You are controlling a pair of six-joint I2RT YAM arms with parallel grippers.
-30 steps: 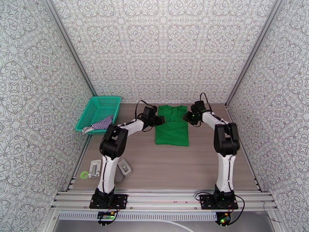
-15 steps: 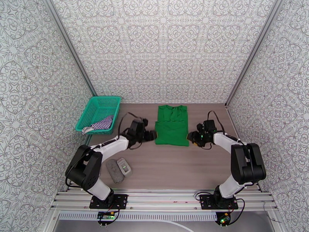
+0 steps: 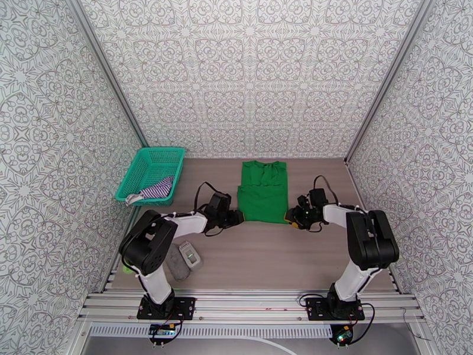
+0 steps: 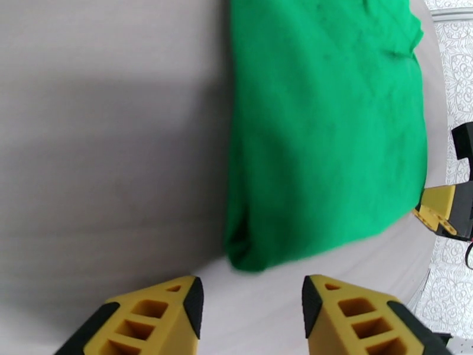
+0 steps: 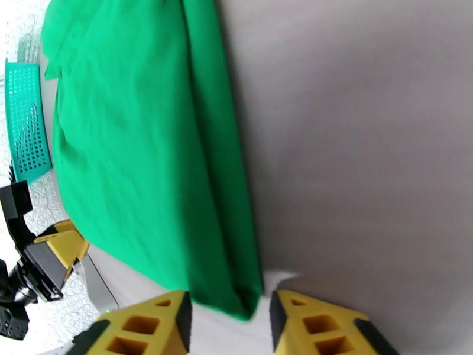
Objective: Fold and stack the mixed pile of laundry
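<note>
Plain bright green cloth shirt (image 3: 263,193) lay folded flat on grey table (image 3: 266,255), toward the far side. Navy-and-white striped sleeveless top (image 3: 155,189) sat crumpled in teal plastic mesh basket (image 3: 155,155), far left. Left gripper (image 4: 248,294) was at the shirt's near-left corner, jaws apart, empty. Right gripper (image 5: 229,306) was at the near-right corner, jaws apart, with the cloth tip possibly between them; too blurred to be sure.

Table (image 3: 266,255) is viewed from high above its near edge, facing the back wall (image 3: 248,72). Each wrist view is taken close and low, past the left gripper (image 4: 248,303) or the right gripper (image 5: 227,315), toward the green shirt (image 4: 319,125). The shirt's near edge is shared by all views.
</note>
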